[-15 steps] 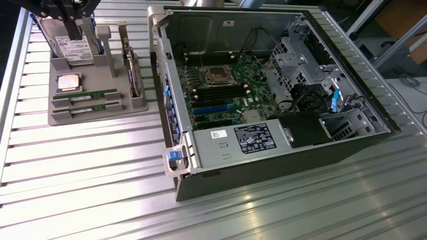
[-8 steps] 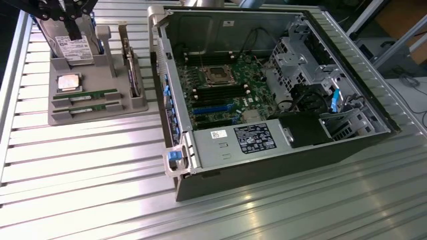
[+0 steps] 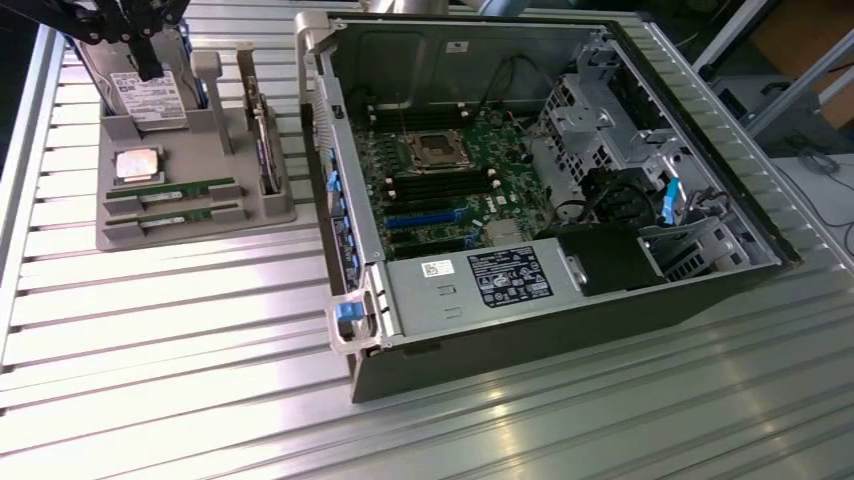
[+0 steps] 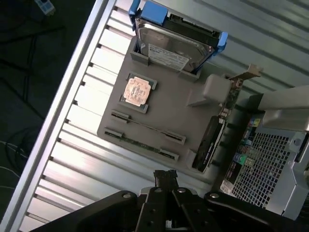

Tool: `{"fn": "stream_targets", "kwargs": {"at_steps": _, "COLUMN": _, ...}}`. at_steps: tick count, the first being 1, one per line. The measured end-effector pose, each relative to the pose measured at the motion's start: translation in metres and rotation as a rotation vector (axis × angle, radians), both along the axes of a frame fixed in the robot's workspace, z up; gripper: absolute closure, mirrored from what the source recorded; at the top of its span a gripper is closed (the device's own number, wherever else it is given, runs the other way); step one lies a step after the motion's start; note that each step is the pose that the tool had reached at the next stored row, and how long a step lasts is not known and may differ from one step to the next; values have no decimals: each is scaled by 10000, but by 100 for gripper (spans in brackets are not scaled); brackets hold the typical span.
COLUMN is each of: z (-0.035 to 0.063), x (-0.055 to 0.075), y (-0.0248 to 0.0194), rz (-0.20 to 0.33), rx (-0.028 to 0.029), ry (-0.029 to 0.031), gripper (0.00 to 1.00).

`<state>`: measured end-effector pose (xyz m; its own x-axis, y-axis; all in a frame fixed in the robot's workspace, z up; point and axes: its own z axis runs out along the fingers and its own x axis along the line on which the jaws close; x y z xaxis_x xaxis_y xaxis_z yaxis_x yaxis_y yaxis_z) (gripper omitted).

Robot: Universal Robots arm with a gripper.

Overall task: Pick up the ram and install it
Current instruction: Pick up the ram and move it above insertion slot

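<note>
Green ram (image 3: 171, 190) rests in grey holder (image 3: 134, 236); exterior view reveals the motherboard (image 3: 447, 195).

A ribbed aluminium table (image 3: 200, 330) carries a grey parts holder (image 3: 200, 160) beside an open computer case (image 3: 534, 345).
</note>
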<state>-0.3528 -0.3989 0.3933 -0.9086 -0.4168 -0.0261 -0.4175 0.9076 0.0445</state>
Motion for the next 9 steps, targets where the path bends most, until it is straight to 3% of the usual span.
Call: {"fn": "stream_targets", "kwargs": {"at_steps": 9, "z": 0, "x": 0, "y": 0, "rz": 2232, "rx": 0, "ry": 0, "gripper": 89}}
